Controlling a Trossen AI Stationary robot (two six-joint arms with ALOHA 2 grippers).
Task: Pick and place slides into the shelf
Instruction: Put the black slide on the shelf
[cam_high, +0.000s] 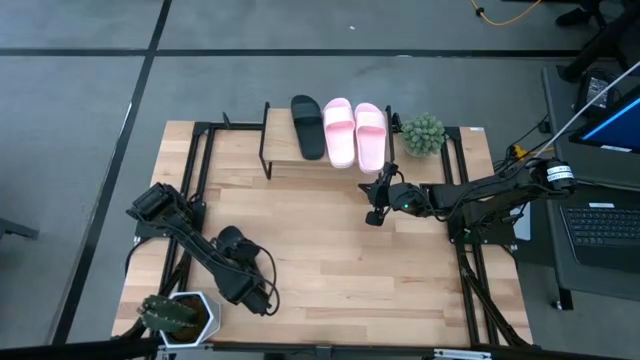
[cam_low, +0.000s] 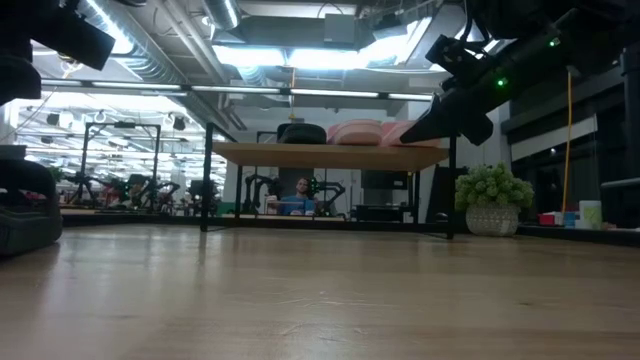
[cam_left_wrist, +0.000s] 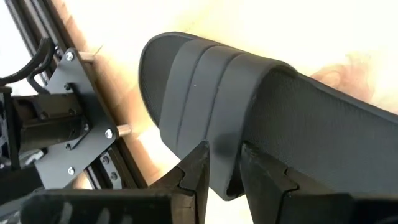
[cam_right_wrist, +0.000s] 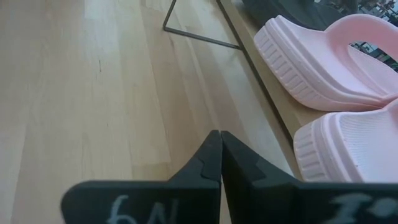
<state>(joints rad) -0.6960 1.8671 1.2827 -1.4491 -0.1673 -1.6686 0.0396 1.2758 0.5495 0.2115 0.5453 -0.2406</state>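
The shelf (cam_high: 285, 165) stands at the table's far side. On its top board lie one black slide (cam_high: 308, 127) and two pink slides (cam_high: 338, 131) (cam_high: 370, 135), also seen in the right wrist view (cam_right_wrist: 323, 68). A second black slide (cam_left_wrist: 261, 106) is near the table's near left corner (cam_high: 232, 240), with my left gripper (cam_left_wrist: 224, 149) at it, pointing steeply down. My right gripper (cam_right_wrist: 219, 134) is shut on nothing. It hangs above the table just in front of the shelf's right end (cam_high: 377, 210). My left gripper has the black slide's side between its two fingers, where the wide strap's edge (cam_left_wrist: 225, 177) runs down to the sole. The fingers come from above at a slant. Whether the slide is clear of the table or rests on it, I cannot tell.
A green potted plant (cam_high: 422, 135) stands right of the shelf. A spiky plant in a white pot (cam_high: 178, 315) sits at the near left corner, close to my left arm. Black frame rails run along both table sides. Bare wood (cam_high: 330, 260) lies between the arms.
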